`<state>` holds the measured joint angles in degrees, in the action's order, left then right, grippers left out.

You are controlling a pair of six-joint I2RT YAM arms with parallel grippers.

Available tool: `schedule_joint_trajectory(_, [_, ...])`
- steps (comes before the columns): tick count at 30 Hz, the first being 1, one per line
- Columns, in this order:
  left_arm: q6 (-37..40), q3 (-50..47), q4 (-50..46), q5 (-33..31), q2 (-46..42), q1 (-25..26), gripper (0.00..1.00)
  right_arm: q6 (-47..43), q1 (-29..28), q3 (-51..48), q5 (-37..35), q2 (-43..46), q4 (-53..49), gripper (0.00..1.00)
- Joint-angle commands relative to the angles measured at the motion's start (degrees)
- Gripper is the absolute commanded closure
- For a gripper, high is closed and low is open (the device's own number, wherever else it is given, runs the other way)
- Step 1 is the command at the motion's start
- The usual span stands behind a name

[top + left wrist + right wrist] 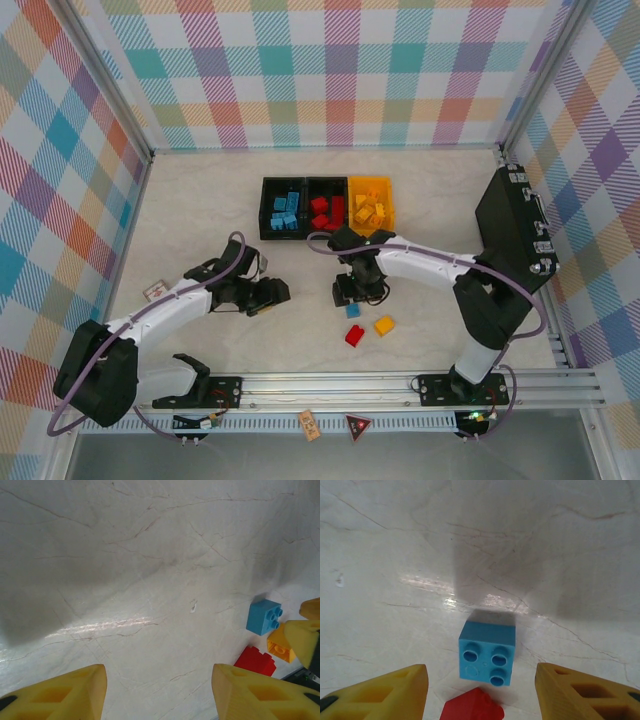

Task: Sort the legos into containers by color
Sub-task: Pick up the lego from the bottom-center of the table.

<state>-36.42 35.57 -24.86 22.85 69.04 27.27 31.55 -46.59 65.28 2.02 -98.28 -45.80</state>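
Note:
Three loose legos lie on the table in front of the arms: a blue one [353,311], a red one [355,335] and an orange one [384,325]. My right gripper [356,296] hovers just above the blue brick [486,653]. It is open [480,680], its yellow fingers either side of the brick without touching it, and the red brick [472,706] lies just in front. My left gripper [272,295] stands open [159,680] over bare table to the left. The blue [264,617], red [256,660] and orange [279,647] bricks lie off to its right.
The containers stand in a row at the back: a black bin [270,212] holding blue bricks, a black bin [327,186] holding red ones and a yellow bin [388,205] holding yellow ones. A large black case [515,225] leans at the right wall.

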Motion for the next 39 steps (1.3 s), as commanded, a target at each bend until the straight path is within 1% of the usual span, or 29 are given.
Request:
schedule_joint_trajectory(1, [-0.8,-1.1,0.7,-0.7,-0.7,0.7,0.42,2.0,-1.0,-0.9,1.7,-2.3,1.3,0.41])
schedule_joint_trajectory(4, [-1.1,-1.1,1.1,-1.0,-0.4,0.8,0.42,1.9,-1.6,-0.8,1.7,-3.8,1.3,0.42])
schedule_joint_trajectory(7, [-1.2,-1.2,1.3,-1.3,-0.1,0.9,0.42,1.6,-1.7,-0.8,1.4,-4.8,1.5,0.47])
schedule_joint_trajectory(11, [-1.3,-1.2,1.4,-1.7,0.1,1.2,0.42,1.1,-1.7,0.4,0.8,-5.4,1.0,0.65])
schedule_joint_trajectory(12, [-1.4,-1.2,1.3,-1.8,0.1,1.2,0.42,0.9,-1.7,0.9,0.5,-5.3,0.7,0.68])
schedule_joint_trajectory(15, [-1.5,-1.1,1.2,-2.5,-0.4,1.2,0.42,0.3,-1.7,2.7,-0.5,-5.0,-0.3,0.72])
schedule_joint_trajectory(19, [-2.6,-0.8,0.5,-4.8,-1.1,1.2,0.42,-1.5,-1.6,6.9,-1.8,-4.9,-2.0,0.72])
schedule_joint_trajectory(26, [-5.1,1.2,0.9,-7.9,-3.9,1.0,0.42,-5.9,0.1,19.0,-1.9,-8.0,-3.2,0.72])
schedule_joint_trajectory(32, [-5.1,4.2,0.4,-9.0,-3.5,-1.3,0.42,-8.3,2.0,30.3,0.1,-13.4,-2.3,0.72])
schedule_joint_trajectory(39, [-6.7,6.2,0.9,-9.5,-2.5,-4.5,0.42,-9.5,3.8,47.0,1.7,-23.0,-3.8,0.71])
